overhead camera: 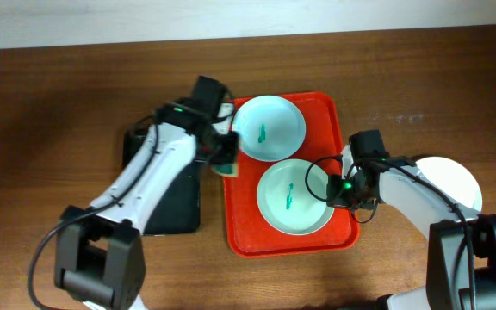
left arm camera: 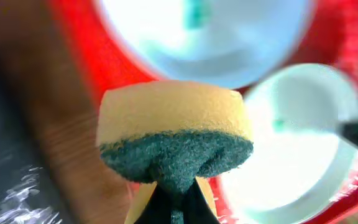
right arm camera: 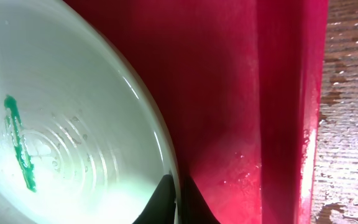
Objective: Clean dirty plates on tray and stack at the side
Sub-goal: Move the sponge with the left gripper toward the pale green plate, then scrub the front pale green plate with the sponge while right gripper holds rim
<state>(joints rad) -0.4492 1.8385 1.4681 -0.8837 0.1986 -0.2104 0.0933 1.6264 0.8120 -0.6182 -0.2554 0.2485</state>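
The red-orange tray (overhead camera: 343, 129) holds two dirty plates, each with a teal smear. The pale blue plate (overhead camera: 268, 127) lies at the back and the mint green plate (overhead camera: 294, 196) at the front. My left gripper (overhead camera: 225, 162) is shut on a yellow sponge (left arm camera: 174, 134) with a dark green scouring face, held over the tray's left rim beside the pale blue plate (left arm camera: 210, 37). My right gripper (right arm camera: 179, 196) is shut on the right rim of the mint green plate (right arm camera: 61, 118), one finger inside the rim and one outside. A white plate (overhead camera: 455, 176) lies on the table right of the tray.
A black tray (overhead camera: 166, 202) sits left of the red tray, partly under my left arm. Wet wooden table (right arm camera: 353, 93) shows just past the red tray's right rim (right arm camera: 291, 93). My right arm covers part of the white plate.
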